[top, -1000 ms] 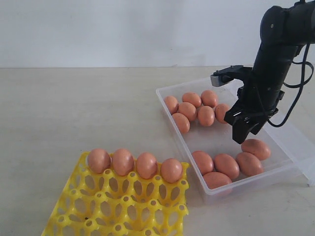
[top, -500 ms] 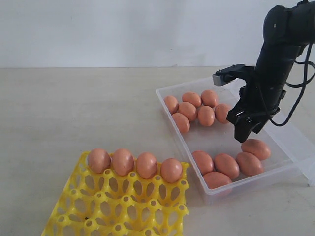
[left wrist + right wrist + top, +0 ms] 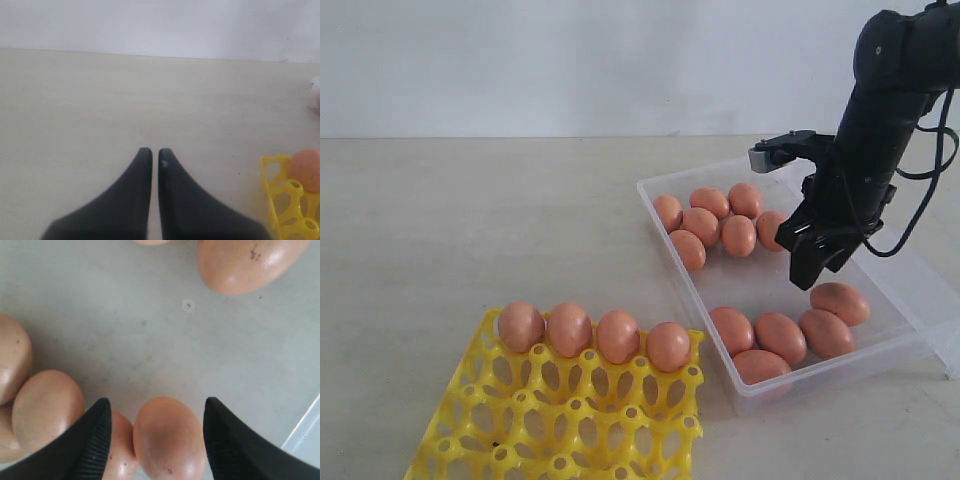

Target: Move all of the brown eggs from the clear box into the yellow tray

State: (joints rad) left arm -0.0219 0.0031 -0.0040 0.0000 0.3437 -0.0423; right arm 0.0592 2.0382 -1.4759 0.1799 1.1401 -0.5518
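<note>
The clear box (image 3: 684, 284) sits at the right and holds several brown eggs: one cluster at its far end (image 3: 700, 226) and one at its near end (image 3: 780, 337). My right gripper (image 3: 812, 272) hangs open over the box between the two clusters. In the right wrist view its jaws (image 3: 157, 404) stand apart on either side of one egg (image 3: 169, 440), not touching it, with more eggs (image 3: 47, 407) beside it. The yellow tray (image 3: 570, 420) at the lower left carries a back row of eggs (image 3: 618, 335). My left gripper (image 3: 151, 152) is shut and empty above bare table.
The box's hinged clear lid (image 3: 932, 290) lies open along its right side. The left wrist view catches a corner of the yellow tray (image 3: 280, 200) with one egg (image 3: 306, 170). A pale wall runs behind the beige table (image 3: 470, 230).
My right gripper drifted slightly right and then back left above the box, still open. No egg has moved.
</note>
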